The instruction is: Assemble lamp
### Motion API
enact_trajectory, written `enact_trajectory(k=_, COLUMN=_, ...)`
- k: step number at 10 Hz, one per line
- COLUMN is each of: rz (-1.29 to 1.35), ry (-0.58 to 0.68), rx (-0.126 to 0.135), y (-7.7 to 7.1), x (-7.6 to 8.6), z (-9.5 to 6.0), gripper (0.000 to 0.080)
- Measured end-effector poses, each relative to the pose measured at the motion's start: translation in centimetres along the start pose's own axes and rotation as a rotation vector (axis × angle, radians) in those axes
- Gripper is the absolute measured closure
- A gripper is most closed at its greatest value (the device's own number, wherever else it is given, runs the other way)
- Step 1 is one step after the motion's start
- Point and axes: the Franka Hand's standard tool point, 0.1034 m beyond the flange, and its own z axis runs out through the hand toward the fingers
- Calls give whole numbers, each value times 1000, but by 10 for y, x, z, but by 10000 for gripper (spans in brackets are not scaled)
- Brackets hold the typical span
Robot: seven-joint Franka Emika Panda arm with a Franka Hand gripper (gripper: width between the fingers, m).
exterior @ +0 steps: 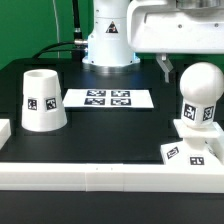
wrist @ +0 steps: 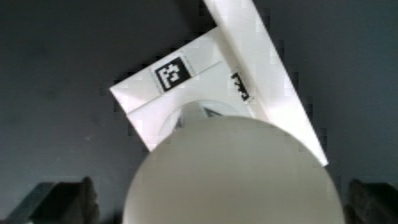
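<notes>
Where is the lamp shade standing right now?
The shade stands at the exterior view's left, just beside the marker board, well apart from the bulb at that view's right.

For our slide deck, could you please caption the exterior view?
Bulb upright on the base, open gripper above it, shade standing apart past the marker board.

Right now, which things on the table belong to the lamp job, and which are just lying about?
Lamp job: shade, bulb, square base.
Lying about: marker board, white border rail.
</notes>
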Motion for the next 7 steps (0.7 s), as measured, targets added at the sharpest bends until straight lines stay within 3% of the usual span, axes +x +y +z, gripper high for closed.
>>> enact_trajectory(k=5, rz=-341, ry=0, rx=-1, y=0, x=0, z=0, gripper=101)
enact_trajectory(k=7, rz=-579, ry=10, rx=-26, y=-1, x=0, z=0, gripper=101)
